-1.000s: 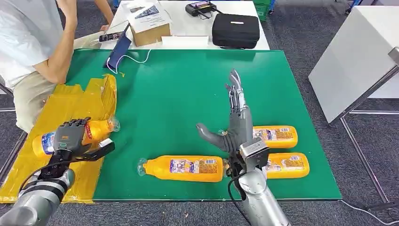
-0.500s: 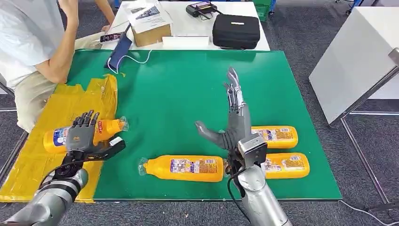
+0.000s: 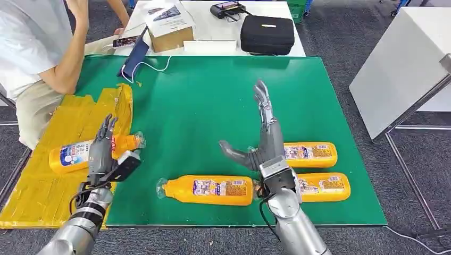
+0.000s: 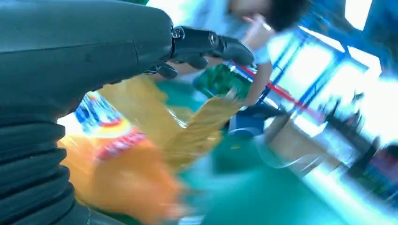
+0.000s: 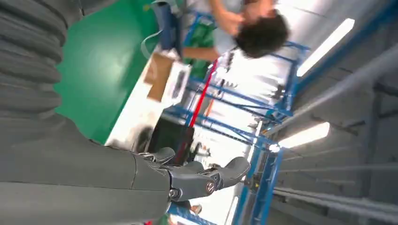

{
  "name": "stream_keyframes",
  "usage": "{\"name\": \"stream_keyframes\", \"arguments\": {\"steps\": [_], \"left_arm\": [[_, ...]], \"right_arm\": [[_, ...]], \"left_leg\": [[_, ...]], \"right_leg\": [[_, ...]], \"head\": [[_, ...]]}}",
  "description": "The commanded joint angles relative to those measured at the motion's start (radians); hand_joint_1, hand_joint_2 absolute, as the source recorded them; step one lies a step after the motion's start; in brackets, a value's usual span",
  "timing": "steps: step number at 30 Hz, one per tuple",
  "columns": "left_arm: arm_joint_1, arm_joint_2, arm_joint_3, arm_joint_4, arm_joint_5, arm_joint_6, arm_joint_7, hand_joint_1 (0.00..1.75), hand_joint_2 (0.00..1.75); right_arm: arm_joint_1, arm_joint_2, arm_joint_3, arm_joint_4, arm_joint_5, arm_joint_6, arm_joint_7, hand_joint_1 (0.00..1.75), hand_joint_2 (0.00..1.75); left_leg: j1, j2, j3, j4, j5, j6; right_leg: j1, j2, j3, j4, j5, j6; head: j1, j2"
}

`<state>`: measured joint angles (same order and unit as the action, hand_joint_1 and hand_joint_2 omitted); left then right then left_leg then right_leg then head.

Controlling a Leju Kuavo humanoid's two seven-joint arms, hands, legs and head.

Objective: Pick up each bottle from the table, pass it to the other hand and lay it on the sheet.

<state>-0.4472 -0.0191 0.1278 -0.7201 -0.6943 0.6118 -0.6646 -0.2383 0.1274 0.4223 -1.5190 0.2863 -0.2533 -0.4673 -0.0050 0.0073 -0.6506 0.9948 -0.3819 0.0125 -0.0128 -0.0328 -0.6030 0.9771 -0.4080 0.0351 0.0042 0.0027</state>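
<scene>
Landmark: the yellow sheet (image 3: 53, 186), spread over the left end of the green table (image 3: 202, 106).
Bottle on the sheet: one orange bottle (image 3: 74, 153) lies flat across the sheet, its cap end reaching the sheet's edge toward the green; it looks already delivered.
Left hand: the left hand (image 3: 103, 154) stands at that same edge of the sheet, by the laid bottle's cap end, fingers straight and spread, holding nothing; whether it touches the bottle I cannot tell.
Nearest bottle: the near-middle bottle (image 3: 207, 189) lies on the green to the right of the sheet, well apart from it, between the two hands.
Long axis: it runs along the table's near edge, capped neck pointing back toward the sheet, base toward the right hand.
Right hand: the right hand (image 3: 260, 143) is raised farther from the sheet than that bottle's base, fingers extended upward and apart, thumb out toward the sheet, empty.
Far bottles: the upper right bottle (image 3: 311, 151) and the lower right bottle (image 3: 322, 186) lie parallel beyond the right hand, farthest from the sheet.
Judgement: the right hand is nearer all three; the likely next pick is one of them, then a pass leftward.
</scene>
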Motion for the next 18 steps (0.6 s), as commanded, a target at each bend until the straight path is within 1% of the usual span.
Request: {"name": "stream_keyframes", "arguments": {"steps": [1,3,4,5,6,8,9,10,12,13,14,15,16,17,18], "left_arm": [[0.202,-0.083,-0.087,-0.579,0.239,-0.052,0.008,0.00,1.75],[0.222,-0.090,-0.096,-0.614,0.235,-0.027,-0.005,0.00,1.75],[0.232,-0.092,-0.111,-0.631,0.225,-0.013,-0.007,0.00,1.75],[0.233,-0.092,-0.113,-0.634,0.226,-0.013,-0.003,0.00,1.75],[0.234,-0.094,-0.118,-0.637,0.227,-0.012,0.001,0.00,1.75],[0.234,-0.089,-0.133,-0.639,0.252,-0.041,0.029,0.00,1.75],[0.234,-0.089,-0.133,-0.639,0.252,-0.041,0.029,0.00,1.75],[0.233,-0.088,-0.133,-0.639,0.252,-0.042,0.029,0.00,1.75],[0.233,-0.088,-0.133,-0.639,0.252,-0.042,0.029,0.00,1.75],[0.231,-0.087,-0.134,-0.637,0.271,-0.063,0.037,0.00,1.75],[0.233,-0.088,-0.134,-0.640,0.283,-0.077,0.040,0.00,1.75],[0.236,-0.089,-0.135,-0.645,0.294,-0.090,0.043,0.00,1.75],[0.242,-0.093,-0.137,-0.654,0.299,-0.095,0.040,0.00,1.75],[0.245,-0.096,-0.141,-0.660,0.310,-0.108,0.040,0.00,1.75],[0.247,-0.097,-0.148,-0.662,0.319,-0.122,0.041,0.00,1.75]], "right_arm": [[-0.065,-0.103,0.167,0.161,0.279,0.019,0.074,0.00,1.75],[-0.082,-0.111,0.202,0.196,0.309,0.047,0.079,0.00,1.75],[-0.092,-0.114,0.221,0.218,0.325,0.059,0.086,0.00,1.75],[-0.094,-0.114,0.224,0.223,0.326,0.061,0.086,0.00,1.75],[-0.095,-0.112,0.227,0.230,0.324,0.062,0.086,0.00,1.75],[-0.111,-0.123,0.264,0.256,0.356,0.090,0.108,0.00,1.75],[-0.111,-0.123,0.264,0.256,0.356,0.090,0.108,0.00,1.75],[-0.111,-0.121,0.265,0.262,0.355,0.091,0.107,0.00,1.75],[-0.111,-0.121,0.265,0.262,0.355,0.091,0.107,0.00,1.75],[-0.124,-0.125,0.283,0.281,0.371,0.109,0.116,0.00,1.75],[-0.136,-0.127,0.300,0.302,0.388,0.128,0.135,0.00,1.75],[-0.148,-0.126,0.315,0.330,0.410,0.139,0.159,0.00,1.75],[-0.172,-0.120,0.340,0.384,0.440,0.148,0.183,0.00,1.75],[-0.193,-0.114,0.361,0.432,0.453,0.156,0.194,0.00,1.75],[-0.212,-0.109,0.380,0.476,0.464,0.159,0.202,0.00,1.75]], "left_leg": [[0.002,0.005,0.004,0.001,-0.004,-0.002],[0.002,0.002,0.008,0.001,-0.006,-0.002],[0.002,0.003,0.005,0.000,-0.004,-0.002],[0.002,0.002,0.007,0.000,-0.005,-0.002],[0.001,0.003,0.003,0.000,-0.003,-0.002],[0.003,0.002,0.007,0.001,-0.005,-0.002],[0.003,0.001,0.004,0.000,-0.003,-0.002],[0.003,0.002,0.006,0.001,-0.005,-0.002],[0.003,0.002,0.003,0.000,-0.003,-0.002],[0.003,0.001,0.005,0.000,-0.004,-0.002],[0.002,0.001,0.004,0.000,-0.003,-0.002],[0.003,0.001,0.006,0.000,-0.004,-0.002],[0.002,0.001,0.004,0.000,-0.003,-0.001],[0.003,0.002,0.007,0.000,-0.005,-0.002],[0.003,0.003,0.005,-0.001,-0.003,-0.002]], "right_leg": [[0.001,0.007,0.004,-0.002,-0.001,-0.001],[0.001,0.006,0.008,-0.001,-0.003,-0.001],[0.001,0.005,0.004,-0.002,-0.002,-0.001],[0.002,0.005,0.007,-0.001,-0.003,-0.001],[0.002,0.005,0.003,-0.001,-0.001,-0.001],[0.003,0.005,0.007,-0.001,-0.003,-0.001],[0.002,0.004,0.004,-0.001,-0.002,-0.001],[0.002,0.005,0.007,-0.001,-0.003,-0.001],[0.002,0.004,0.003,-0.001,-0.002,-0.001],[0.002,0.004,0.005,-0.001,-0.002,-0.001],[0.002,0.004,0.004,-0.001,-0.002,-0.001],[0.002,0.004,0.007,-0.001,-0.003,-0.001],[0.002,0.004,0.004,-0.001,-0.002,-0.001],[0.002,0.006,0.008,-0.001,-0.003,-0.001],[0.002,0.006,0.005,-0.002,-0.002,-0.001]], "head": [[0.000,0.000],[0.000,0.000],[0.000,0.000],[0.000,0.000],[-0.001,0.000],[0.000,0.000],[0.000,0.000],[0.000,0.000],[0.000,0.000],[0.000,0.000],[0.000,0.000],[0.000,0.000],[0.000,0.000],[0.000,0.000],[0.000,0.000]]}}
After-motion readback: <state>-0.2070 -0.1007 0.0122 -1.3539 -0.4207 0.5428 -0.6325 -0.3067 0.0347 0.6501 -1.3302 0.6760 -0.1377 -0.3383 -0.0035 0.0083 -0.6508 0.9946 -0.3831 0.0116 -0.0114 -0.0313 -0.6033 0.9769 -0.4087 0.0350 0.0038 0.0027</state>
